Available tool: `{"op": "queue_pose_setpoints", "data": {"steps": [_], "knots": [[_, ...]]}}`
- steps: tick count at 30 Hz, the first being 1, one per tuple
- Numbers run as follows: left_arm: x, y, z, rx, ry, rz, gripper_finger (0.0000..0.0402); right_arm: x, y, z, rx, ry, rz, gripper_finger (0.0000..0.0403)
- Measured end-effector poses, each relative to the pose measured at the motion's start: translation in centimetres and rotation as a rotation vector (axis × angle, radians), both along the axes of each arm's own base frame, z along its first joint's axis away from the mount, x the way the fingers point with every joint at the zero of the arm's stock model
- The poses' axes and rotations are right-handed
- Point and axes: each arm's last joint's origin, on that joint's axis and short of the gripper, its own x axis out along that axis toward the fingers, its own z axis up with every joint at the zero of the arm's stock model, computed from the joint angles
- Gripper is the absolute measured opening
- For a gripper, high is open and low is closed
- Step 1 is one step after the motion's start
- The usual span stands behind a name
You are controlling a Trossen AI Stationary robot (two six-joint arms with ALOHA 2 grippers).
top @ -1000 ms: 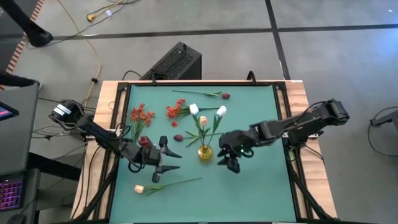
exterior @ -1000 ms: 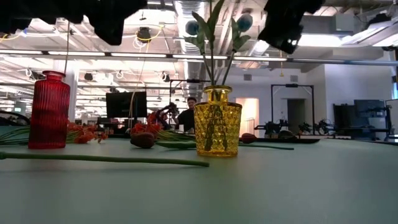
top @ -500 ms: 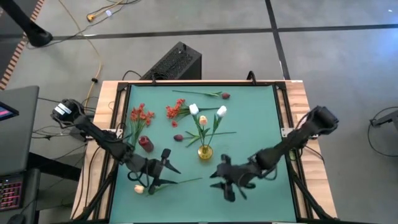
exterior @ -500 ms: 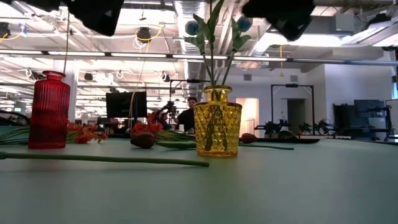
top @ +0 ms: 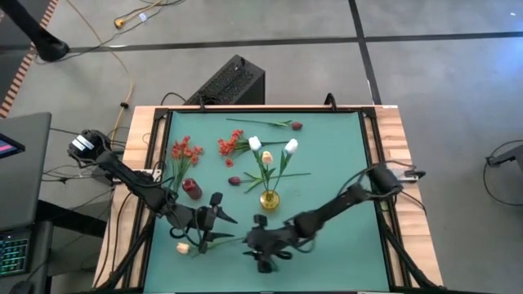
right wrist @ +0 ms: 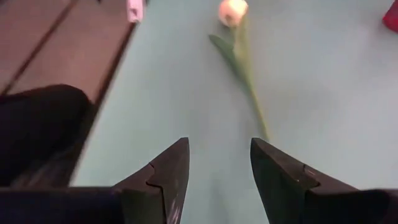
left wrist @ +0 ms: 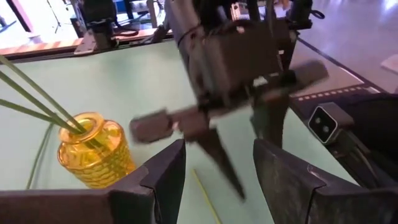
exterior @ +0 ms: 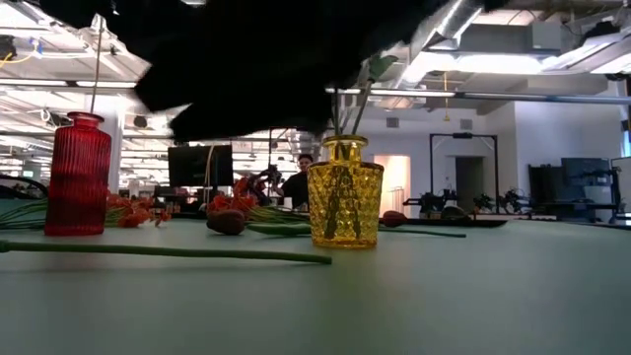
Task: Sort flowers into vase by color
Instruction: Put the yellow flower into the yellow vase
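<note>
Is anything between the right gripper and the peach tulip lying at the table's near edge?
Nothing visible. The right gripper is open over bare mat at the stem's end, with the peach tulip straight ahead. The open left gripper hovers over the same stem.

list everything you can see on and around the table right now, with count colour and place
yellow vase: one, table centre, holding three tulips, white and cream
red vase: one, left of the yellow vase
peach tulip: one, lying near the front left edge, stem pointing right
red-orange flowers: two bunches, lying at the back left
maroon buds: two, one at the back edge, one lying just behind the yellow vase
black box: one, on the floor behind the table
person: one, far behind the table in the low view
left gripper: open, above the peach tulip's stem
right gripper: open, empty, at the stem's free end
</note>
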Motion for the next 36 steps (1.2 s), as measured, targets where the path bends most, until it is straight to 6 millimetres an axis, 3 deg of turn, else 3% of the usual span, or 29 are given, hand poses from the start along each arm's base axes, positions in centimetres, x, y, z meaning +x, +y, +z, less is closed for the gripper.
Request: {"op": "queue_pose_setpoints", "data": {"steps": [5,11,31,36], "knots": [[-0.1,0.0,-0.1,0.007,0.006,-0.002,0.0178,3.1,-1.1,-1.2,-0.055,0.086,-0.035,0.0196],[-0.1,-0.1,-0.2,0.033,0.015,-0.016,0.0178,4.6,-1.2,-2.6,-0.095,0.129,-0.032,0.0196],[0.0,0.0,0.1,0.116,-0.033,-0.031,0.0178,3.7,-2.4,-4.7,-0.147,0.204,-0.106,0.0194],[0.0,0.0,0.1,0.121,-0.033,-0.032,0.0178,3.1,-1.7,-4.9,-0.146,0.237,-0.095,0.0147]]}}
